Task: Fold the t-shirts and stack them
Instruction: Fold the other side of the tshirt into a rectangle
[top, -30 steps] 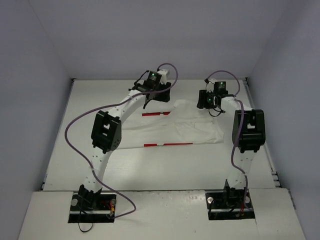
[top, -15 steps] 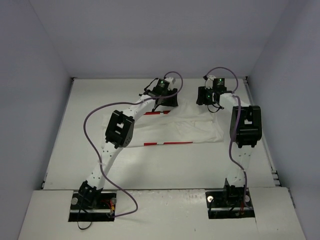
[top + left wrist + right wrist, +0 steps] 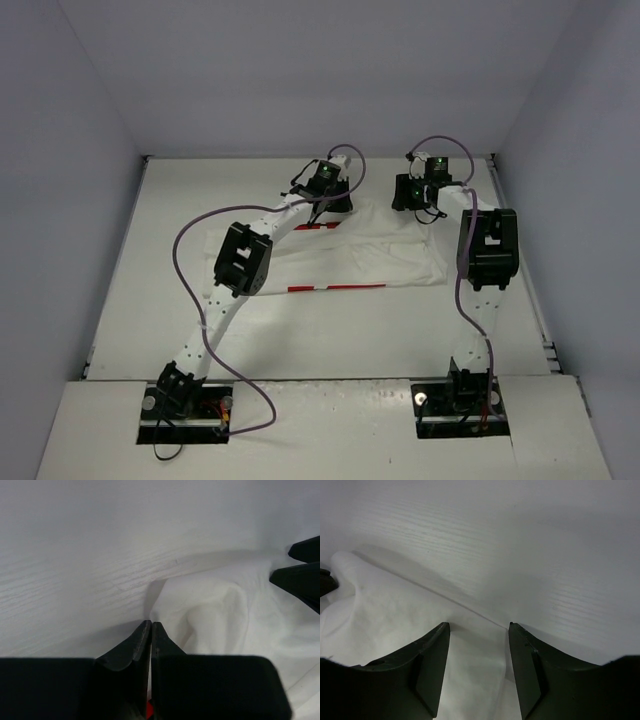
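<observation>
Pale walls (image 3: 300, 70) around a white desk (image 3: 120, 300). Laid flat across its far middle, white t-shirt (image 3: 390, 262), red print (image 3: 336, 289) showing in two thin strips. Left claw (image 3: 336, 206) at the shirt's far edge, pressed together and pinching a raised fold of the cloth, sliver of red between the fingers (image 3: 125, 652). Right claw (image 3: 412, 200) near it at the far right edge, spread, one finger either side of the flat cloth edge.

Table (image 3: 150, 260): white, wood-grained top. Lying on it: one rumpled white t-shirt (image 3: 380, 255), red print showing.
</observation>
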{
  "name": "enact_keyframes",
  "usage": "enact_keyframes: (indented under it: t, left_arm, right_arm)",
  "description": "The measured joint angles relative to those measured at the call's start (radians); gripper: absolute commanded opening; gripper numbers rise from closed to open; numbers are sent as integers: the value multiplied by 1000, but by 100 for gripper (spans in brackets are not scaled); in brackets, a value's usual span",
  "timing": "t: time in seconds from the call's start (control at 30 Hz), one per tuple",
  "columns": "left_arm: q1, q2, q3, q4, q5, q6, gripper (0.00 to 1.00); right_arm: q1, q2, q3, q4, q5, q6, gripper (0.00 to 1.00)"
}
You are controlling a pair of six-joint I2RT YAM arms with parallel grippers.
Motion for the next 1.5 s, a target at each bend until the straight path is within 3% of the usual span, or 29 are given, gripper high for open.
enact_keyframes:
  t: [0.23, 0.47, 0.83, 1.03, 1.3, 1.5]
  left_arm:
    - [-13, 0, -5, 24, 3, 42, 0]
    - [-11, -6, -4, 12, 2, 130, 0]
    - [-4, -43, 88, -80, -1, 231, 0]
    - [-1, -138, 91, -97, 17, 247, 0]
    - [-28, -364, -138, -84, 56, 237, 0]
    - [-94, -483, -333, -70, 70, 215, 0]
  right_arm:
    - [-1, 44, 50, 5, -43, -3, 46]
    - [-5, 91, 91, 10, -177, 2, 1]
    - [-5, 94, 158, -20, -238, 5, 0]
    - [-5, -9, 140, -32, -206, 0, 0]
    - [-4, -350, -153, -9, -119, -7, 0]
    - [11, -518, -382, 8, -34, 10, 0]
